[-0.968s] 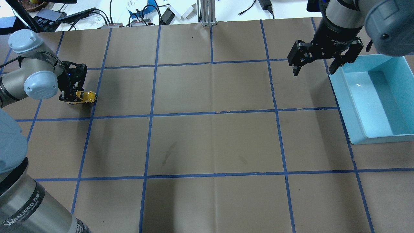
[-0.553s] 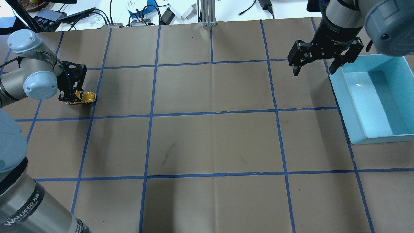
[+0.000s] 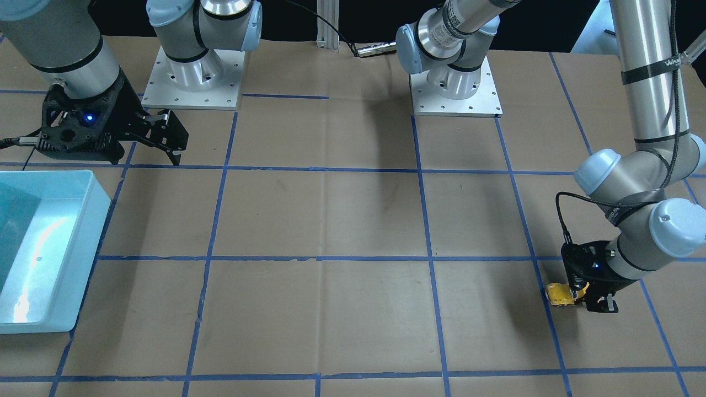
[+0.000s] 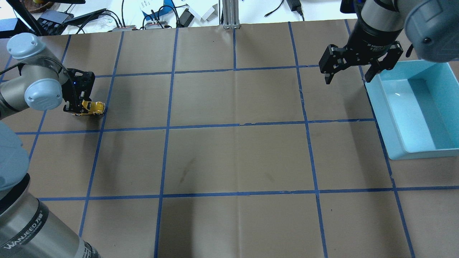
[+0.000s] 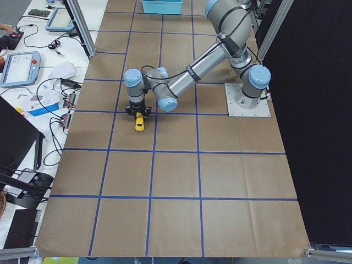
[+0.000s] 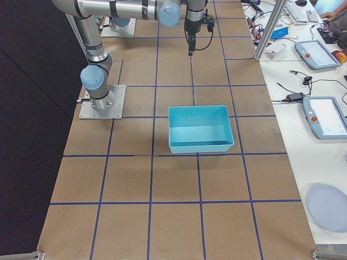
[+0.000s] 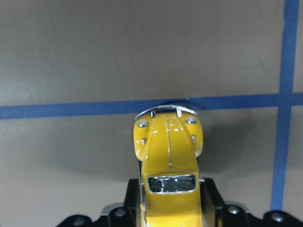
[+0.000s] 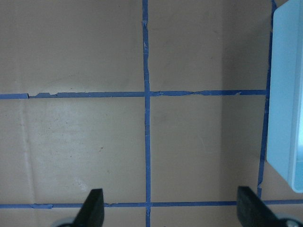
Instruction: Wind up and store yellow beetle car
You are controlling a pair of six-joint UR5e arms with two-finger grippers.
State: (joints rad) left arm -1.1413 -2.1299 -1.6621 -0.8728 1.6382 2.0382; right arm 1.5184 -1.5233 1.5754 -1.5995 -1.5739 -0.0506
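Two arms. Left end effector (image 4: 79, 107) pinches the car (image 4: 95, 106) by its rear on the tabletop (image 4: 233, 157); right end effector (image 4: 347, 80) spread wide, hovering just beside the bin (image 4: 394, 143).

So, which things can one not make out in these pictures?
Rear of the yellow beetle car: left wrist view, cut off by the bottom edge; overhead, hidden under the left gripper.
Whether its wheels touch the table: too small in every exterior view.
Blue bin: front-facing view, cut off by the left edge.
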